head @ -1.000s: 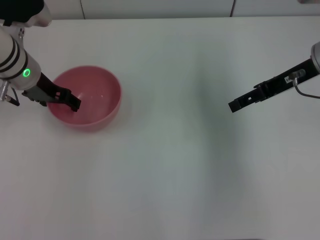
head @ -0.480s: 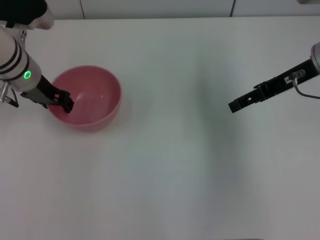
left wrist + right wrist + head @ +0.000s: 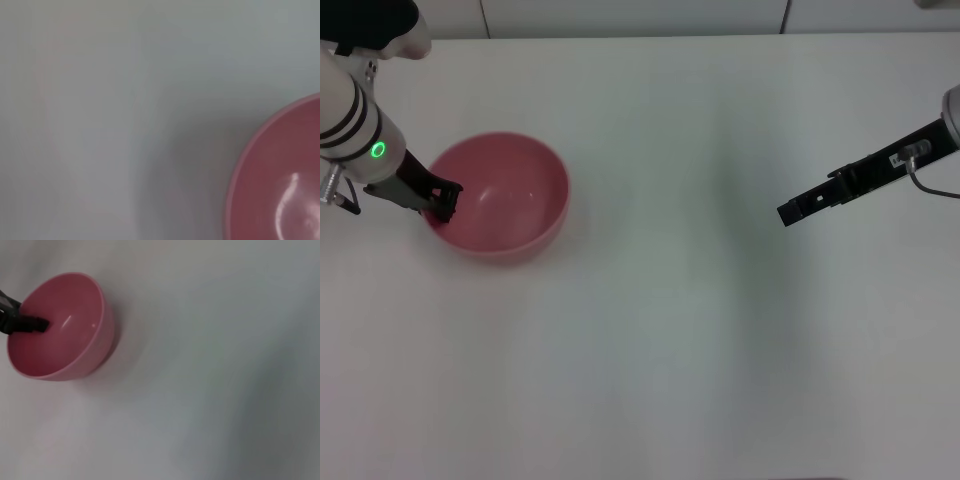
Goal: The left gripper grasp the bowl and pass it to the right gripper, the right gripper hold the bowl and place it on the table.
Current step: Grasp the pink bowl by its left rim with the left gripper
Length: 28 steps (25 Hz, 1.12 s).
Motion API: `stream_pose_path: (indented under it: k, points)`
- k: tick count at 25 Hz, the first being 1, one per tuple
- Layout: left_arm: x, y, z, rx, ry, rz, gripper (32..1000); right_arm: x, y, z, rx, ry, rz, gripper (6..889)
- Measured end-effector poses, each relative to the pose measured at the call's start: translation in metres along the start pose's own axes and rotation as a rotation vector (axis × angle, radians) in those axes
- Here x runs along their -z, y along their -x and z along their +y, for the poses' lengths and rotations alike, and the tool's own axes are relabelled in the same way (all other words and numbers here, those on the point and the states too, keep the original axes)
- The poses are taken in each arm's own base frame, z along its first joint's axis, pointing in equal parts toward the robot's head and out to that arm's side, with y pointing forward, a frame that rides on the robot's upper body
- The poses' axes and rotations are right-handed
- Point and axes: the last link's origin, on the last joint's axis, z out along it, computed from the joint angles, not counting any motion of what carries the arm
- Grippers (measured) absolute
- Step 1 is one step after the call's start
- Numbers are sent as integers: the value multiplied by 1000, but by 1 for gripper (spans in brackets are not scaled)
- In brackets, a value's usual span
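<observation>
The bowl (image 3: 280,185) is cut off in the left wrist view.

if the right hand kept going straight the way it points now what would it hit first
Hard to say: the right hand points leftward and down over the bare table, with nothing else nearby. Where its line, extended, would run relative to the bowl can't be told, as depth is unclear.

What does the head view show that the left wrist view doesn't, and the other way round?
Only the head view shows the whole round glossy pink bowl, the chunky black left gripper at the bowl's left rim, and the slim black right gripper hovering far off to the right. The left wrist view adds nothing of its own; it shows neither gripper, just an edge of the bowl. Both show the pink bowl on the plain white table.
</observation>
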Motion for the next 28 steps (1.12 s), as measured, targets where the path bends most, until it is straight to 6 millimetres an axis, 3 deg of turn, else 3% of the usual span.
stream_pose_path:
  k: [2, 28]
  points:
    - [0, 0, 0, 1, -1, 0, 159, 0, 0, 0, 0, 0, 0, 876]
    - [2, -2, 0, -1, 3, 8, 130, 0, -2, -1, -5, 0, 1, 876]
